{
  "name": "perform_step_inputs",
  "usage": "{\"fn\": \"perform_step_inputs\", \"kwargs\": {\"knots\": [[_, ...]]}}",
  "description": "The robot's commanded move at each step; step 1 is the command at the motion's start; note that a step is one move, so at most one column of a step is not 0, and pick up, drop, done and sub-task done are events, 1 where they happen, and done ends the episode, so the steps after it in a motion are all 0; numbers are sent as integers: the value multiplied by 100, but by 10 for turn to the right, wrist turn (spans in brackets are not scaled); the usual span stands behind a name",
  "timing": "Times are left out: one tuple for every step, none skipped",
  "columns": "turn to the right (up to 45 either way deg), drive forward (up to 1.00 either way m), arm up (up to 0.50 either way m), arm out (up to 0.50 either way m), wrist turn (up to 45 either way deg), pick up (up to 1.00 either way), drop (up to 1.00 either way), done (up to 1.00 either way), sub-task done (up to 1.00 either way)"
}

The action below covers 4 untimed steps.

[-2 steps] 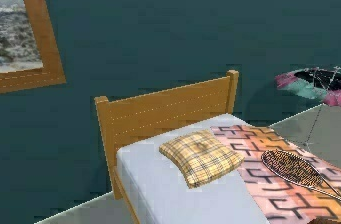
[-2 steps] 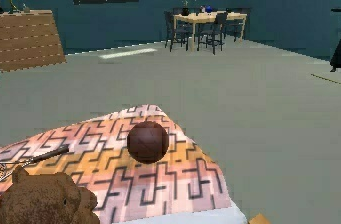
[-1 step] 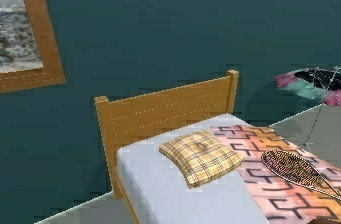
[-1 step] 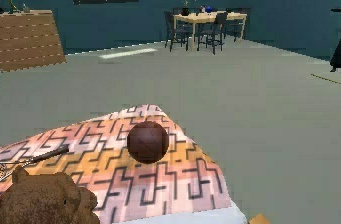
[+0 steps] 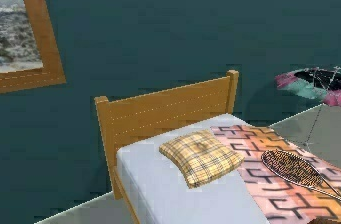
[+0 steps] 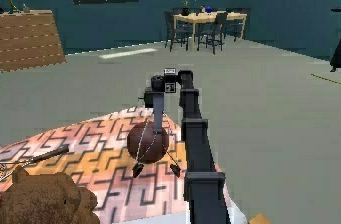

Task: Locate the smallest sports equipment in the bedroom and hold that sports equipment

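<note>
A brown teddy bear [image 6: 43,200] is sitting at the near edge of the bed [image 5: 163,188], with a racket [image 6: 8,170] lying beside it on the patterned bedspread [image 6: 93,150]. Farther across the bed, the arm [image 6: 204,175] is reaching out, its gripper [image 6: 154,166] meeting a dark brown ball [image 6: 148,142]; whether it is gripping the ball cannot be told. Beyond the bed, a wooden dresser [image 6: 18,40] and a dining table [image 6: 210,17] with chairs are standing near the far wall.
</note>
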Motion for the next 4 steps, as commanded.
{"fn": "perform_step_inputs", "kwargs": {"knots": [[0,0,0,0,450,0,0,0,0],[0,0,0,0,450,0,0,0,0],[0,0,0,0,450,0,0,0,0],[0,0,0,0,210,0,0,0,0]]}}
